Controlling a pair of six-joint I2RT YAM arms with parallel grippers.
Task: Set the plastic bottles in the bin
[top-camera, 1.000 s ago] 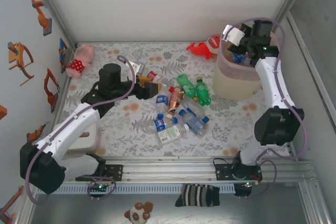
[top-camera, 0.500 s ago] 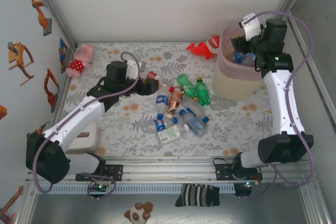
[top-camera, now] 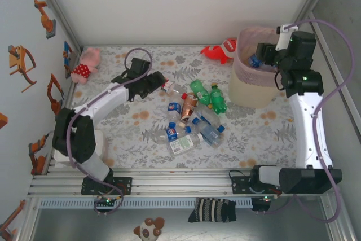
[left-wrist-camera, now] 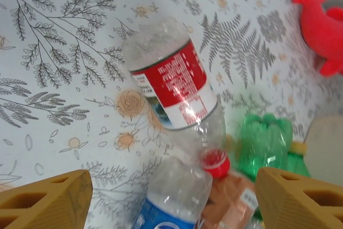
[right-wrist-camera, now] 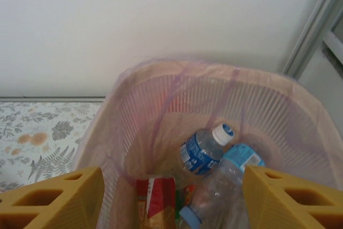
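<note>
Pincer on left arm (left-wrist-camera: 174,194) gaping, empty, over red-labelled bottle (left-wrist-camera: 174,81), right pincer (right-wrist-camera: 174,194) gaping, empty, above bin (right-wrist-camera: 300,116)

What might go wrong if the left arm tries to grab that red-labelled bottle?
The red-labelled bottle lies on its side, its cap close by a blue-labelled bottle; the open left gripper may nudge both or pinch the wrong one. Round and smooth, it might also roll away across the table. Over the bin, the open right gripper could snag the pink bag if it dips.
</note>
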